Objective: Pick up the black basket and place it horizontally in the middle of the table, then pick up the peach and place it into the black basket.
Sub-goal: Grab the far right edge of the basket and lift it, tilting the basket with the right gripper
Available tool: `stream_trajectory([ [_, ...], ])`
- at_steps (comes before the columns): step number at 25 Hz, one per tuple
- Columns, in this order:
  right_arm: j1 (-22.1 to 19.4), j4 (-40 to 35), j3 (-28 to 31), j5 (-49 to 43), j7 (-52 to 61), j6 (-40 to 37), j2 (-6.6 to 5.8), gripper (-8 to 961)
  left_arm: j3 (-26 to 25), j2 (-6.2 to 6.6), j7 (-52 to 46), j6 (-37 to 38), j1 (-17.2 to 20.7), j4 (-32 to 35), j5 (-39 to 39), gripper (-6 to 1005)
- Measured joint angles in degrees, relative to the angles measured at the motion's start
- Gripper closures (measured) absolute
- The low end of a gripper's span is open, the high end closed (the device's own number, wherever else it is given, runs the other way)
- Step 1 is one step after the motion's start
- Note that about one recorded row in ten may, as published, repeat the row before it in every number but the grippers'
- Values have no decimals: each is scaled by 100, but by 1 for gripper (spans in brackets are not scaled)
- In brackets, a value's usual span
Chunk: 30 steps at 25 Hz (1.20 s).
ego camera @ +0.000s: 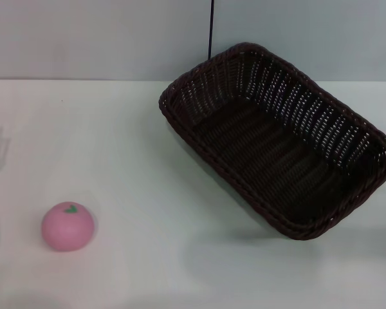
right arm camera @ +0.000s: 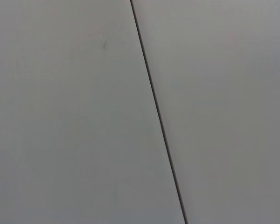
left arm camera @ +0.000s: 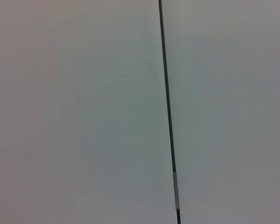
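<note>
Head view. The black basket [ego camera: 280,138] rests on the white bench [ego camera: 148,161], in the right half of the scene toward the far edge. Its long axis runs diagonally: one rounded corner lies near the far edge beside the middle of the bench, and the opposite end reaches toward the near right, close to the right border of the view. The opening faces upward, showing the woven floor, the sloping sides and the braided rim; nothing lies inside it.

The peach [ego camera: 67,226] sits on the bench at the near left, well apart from the basket. It is upright, with its small green leaf mark on top, and casts a soft shadow onto the surface beside it. A faint grey shadow also falls on the bench at the far left edge; what casts it cannot be told.

Behind the bench stands a pale wall [ego camera: 103,38], crossed by a thin dark vertical line [ego camera: 211,29] that ends just above the basket's far rim.

Left wrist view and right wrist view. Each shows only a pale, flat surface, probably the same wall, divided by a thin dark line [left arm camera: 168,107] [right arm camera: 158,116]. Neither the basket nor the peach appears in them.

Neither the left end effector nor the right end effector appears in any view, so whether either is released or clenched cannot be told. Nothing touches the basket or the peach.
</note>
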Motion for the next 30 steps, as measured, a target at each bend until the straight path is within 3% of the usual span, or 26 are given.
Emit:
stream_trajectory([
  [11,-41,-39,-6,0,39,-232,-9,127,0,-5,19,-8,-11,-21,3,165],
  [17,-388,-529,-220,-336,751,-389,-55,128,-31,-5,-53,-18,73,-59,-8,165],
  [22,-1004,-2306,-420,-1769,3029,96,-114,129,-5,6,-61,-21,44,-46,2,166],
  [25,-1255,-3940,-371,-3028,4988,506,-140,130,-15,10,-62,-21,48,-63,10,166],
  [29,-1172,-6012,-228,-4979,7478,660,-180,130,-1,1,-64,-88,42,-62,3,166],
  [30,-978,-6870,-180,-5949,8634,577,-224,130,4,1,-65,-97,37,-62,9,166],
])
